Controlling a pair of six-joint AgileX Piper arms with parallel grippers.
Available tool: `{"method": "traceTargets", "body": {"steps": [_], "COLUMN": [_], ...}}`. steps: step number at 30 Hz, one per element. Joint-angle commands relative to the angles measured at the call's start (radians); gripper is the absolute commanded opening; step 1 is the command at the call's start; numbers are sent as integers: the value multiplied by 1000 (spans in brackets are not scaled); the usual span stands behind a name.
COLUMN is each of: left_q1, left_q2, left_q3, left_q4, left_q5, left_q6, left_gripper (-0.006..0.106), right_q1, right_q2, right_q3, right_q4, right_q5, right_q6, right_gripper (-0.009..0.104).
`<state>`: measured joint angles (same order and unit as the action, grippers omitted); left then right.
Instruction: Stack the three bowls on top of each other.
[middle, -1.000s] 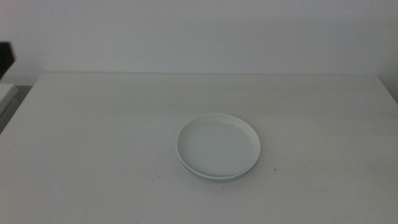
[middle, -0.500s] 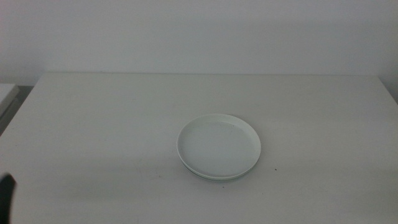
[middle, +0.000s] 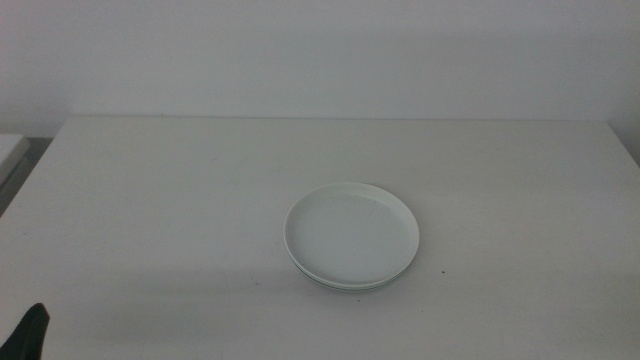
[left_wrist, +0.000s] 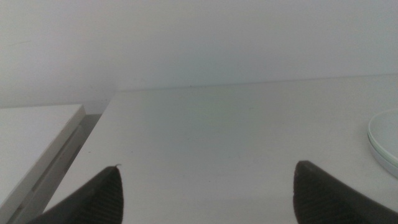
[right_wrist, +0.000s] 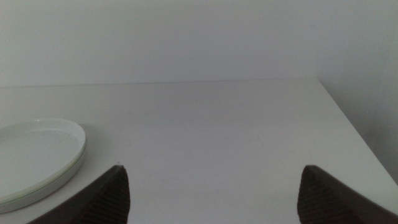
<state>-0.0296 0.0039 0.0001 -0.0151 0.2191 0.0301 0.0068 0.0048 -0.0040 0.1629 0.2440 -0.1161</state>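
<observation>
The bowls (middle: 351, 236) are sitting nested in one stack on the table (middle: 180, 200), a little right of its centre in the middle view. The white bowl is lying on top, its shallow inside holding nothing. Under its near rim a thin pale green edge is peeking out. How many bowls are lying below the white one cannot be told from these pictures, and no grey rim is showing clearly. The stack is standing flat, with no gripper touching it.

The left gripper (left_wrist: 208, 194) is hanging low over the table's left part with its jaws spread wide apart and nothing between them; in the middle view only a dark tip is showing at the bottom left corner. The stack is appearing at the very edge of its wrist view, well apart from the jaws. The right gripper (right_wrist: 214, 193) is hovering over the table's right part, jaws likewise wide apart and gripping nothing, with the stack off to one side and well clear.

The table is plain white and matte. A bare white wall (middle: 330, 55) is rising behind it. A second white surface (left_wrist: 31, 140) is standing just beside the table's left edge, with a narrow dark gap between the two.
</observation>
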Motion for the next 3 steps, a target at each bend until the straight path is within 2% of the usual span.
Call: {"method": "traceTargets", "body": {"steps": [1,3], "left_q1": [3,3], "left_q2": [-4,-4], "left_q3": [0,0], "left_q4": [1,1], "left_q5": [-14,-14], "left_q6": [-3,-4], "left_gripper": [94,94], "right_q1": [-7,-7], "right_q2": [-5,-5], "right_q3": [4,4], "right_q4": [0,0], "right_q5": [-5,-5], "right_q6": [-4,-4], "right_gripper": [93,93]}}
